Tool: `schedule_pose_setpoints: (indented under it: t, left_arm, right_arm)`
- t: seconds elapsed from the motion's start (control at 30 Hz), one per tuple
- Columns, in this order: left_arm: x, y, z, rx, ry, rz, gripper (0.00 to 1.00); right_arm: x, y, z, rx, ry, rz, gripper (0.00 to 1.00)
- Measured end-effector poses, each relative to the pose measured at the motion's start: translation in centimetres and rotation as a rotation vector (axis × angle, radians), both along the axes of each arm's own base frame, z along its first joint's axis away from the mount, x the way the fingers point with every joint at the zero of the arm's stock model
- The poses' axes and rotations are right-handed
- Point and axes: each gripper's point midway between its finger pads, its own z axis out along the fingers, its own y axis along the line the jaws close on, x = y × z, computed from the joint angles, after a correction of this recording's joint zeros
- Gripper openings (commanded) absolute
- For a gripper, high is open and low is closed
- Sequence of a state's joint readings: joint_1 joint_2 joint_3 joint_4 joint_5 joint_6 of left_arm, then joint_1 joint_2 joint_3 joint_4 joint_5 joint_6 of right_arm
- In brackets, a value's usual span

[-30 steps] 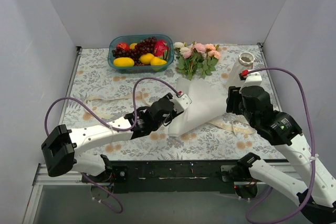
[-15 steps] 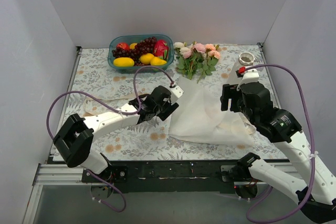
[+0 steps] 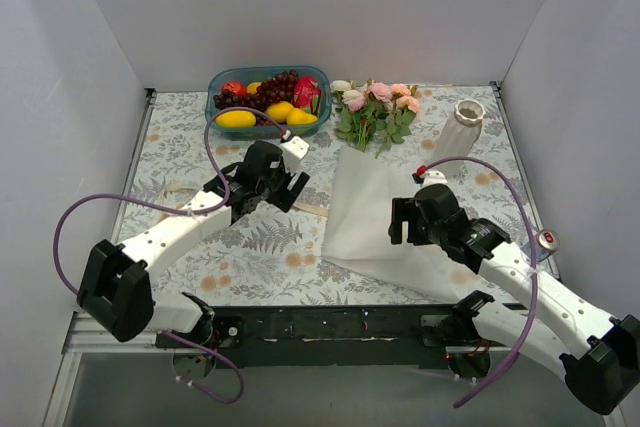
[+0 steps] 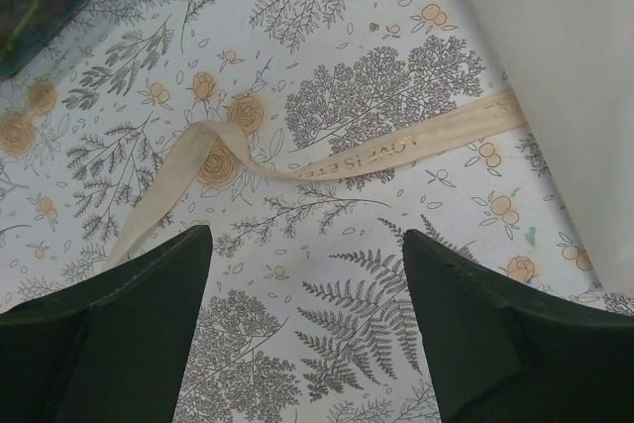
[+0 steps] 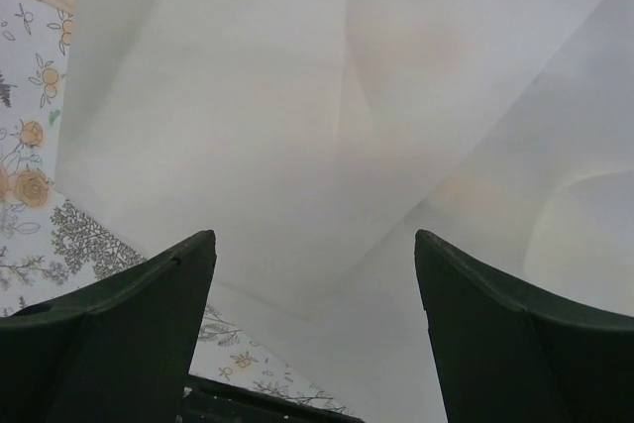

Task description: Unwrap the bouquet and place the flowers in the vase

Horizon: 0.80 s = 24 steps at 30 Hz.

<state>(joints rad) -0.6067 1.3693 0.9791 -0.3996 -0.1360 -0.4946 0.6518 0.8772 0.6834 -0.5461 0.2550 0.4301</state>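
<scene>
**Roses in pink, peach and cream lie loose at the far edge of the floral-clothed table**

The green-leaved roses rest with blooms toward the back wall, just right of the blue-green translucent bowl of fruit. Their stem ends reach the far edge of the white translucent paper sheet. The sheet lies spread flat on the table's centre-right.

The small white ribbed ceramic vase stands upright near the far right corner, apart from the roses.

The cream printed ribbon trails loose across the cloth left of the sheet, one end running under it.

The left gripper hangs above the ribbon with fingers spread wide and nothing between them. The right gripper hangs over the paper sheet near the front edge, fingers likewise wide apart and holding nothing.
</scene>
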Motion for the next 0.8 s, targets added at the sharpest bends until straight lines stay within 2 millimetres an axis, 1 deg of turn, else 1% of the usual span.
schedule_pose_setpoints:
  t: [0.07,0.13,0.27,0.43,0.53,0.67,0.77,0.8]
  left_arm:
    - [-0.5,0.1,1.0,-0.008,-0.031,-0.014,0.78]
    - [-0.9,0.4,1.4,-0.009,-0.051,-0.026,0.78]
    - [-1.9,1.1,0.9,0.008,-0.040,-0.029,0.78]
    - [-2.1,1.3,0.7,0.012,-0.035,-0.028,0.78]
    - [-2.5,1.6,0.7,0.012,-0.034,-0.028,0.79]
    - [-2.9,2.1,1.0,0.011,-0.044,-0.022,0.79]
    - [-3.0,2.3,1.5,0.011,-0.056,-0.015,0.79]
    - [-3.0,2.4,1.6,0.010,-0.061,-0.012,0.79]
  right_arm:
    - [-0.7,0.2,-1.0,0.027,0.032,-0.014,0.89]
    - [-1.1,0.4,-1.0,0.063,0.041,-0.040,0.89]
    - [-1.7,0.5,-0.7,0.156,0.037,-0.104,0.88]
    - [-2.5,0.2,-2.1,0.236,0.084,-0.214,0.87]
    - [-2.6,0.1,-2.8,0.264,0.107,-0.273,0.86]
    - [-2.3,0.3,-2.7,0.296,0.114,-0.315,0.84]
    - [-2.0,0.6,-3.0,0.310,0.125,-0.339,0.79]
    - [-1.9,0.7,-3.1,0.315,0.129,-0.346,0.76]
